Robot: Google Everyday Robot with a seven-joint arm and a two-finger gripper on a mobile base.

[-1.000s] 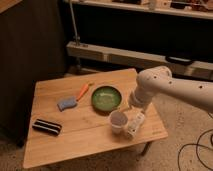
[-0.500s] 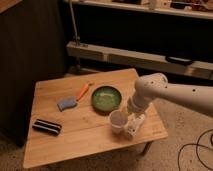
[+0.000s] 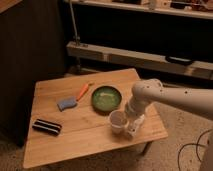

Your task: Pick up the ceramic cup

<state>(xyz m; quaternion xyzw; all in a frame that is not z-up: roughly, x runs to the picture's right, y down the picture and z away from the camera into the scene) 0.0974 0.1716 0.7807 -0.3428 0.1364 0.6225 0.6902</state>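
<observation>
The ceramic cup [image 3: 117, 120] is small, plain and white. It stands upright on the wooden table [image 3: 75, 142], just in front of the green plate [image 3: 106, 97]. My white arm reaches in from the right and bends down over the table's right side. My gripper [image 3: 129, 114] is at the arm's lower end, just right of the cup's rim and close above the table. A white bottle [image 3: 135, 127] lies right beside the cup, under the gripper.
An orange-handled tool [image 3: 83, 91] and a blue sponge [image 3: 66, 103] lie left of the plate. A black flat object [image 3: 47, 126] lies near the front left. The table's right edge is just right of the bottle. Metal shelving [image 3: 140, 56] stands behind the table.
The arm's wrist has come down and slightly forward toward the cup and bottle. The cup and the other things have not moved.
</observation>
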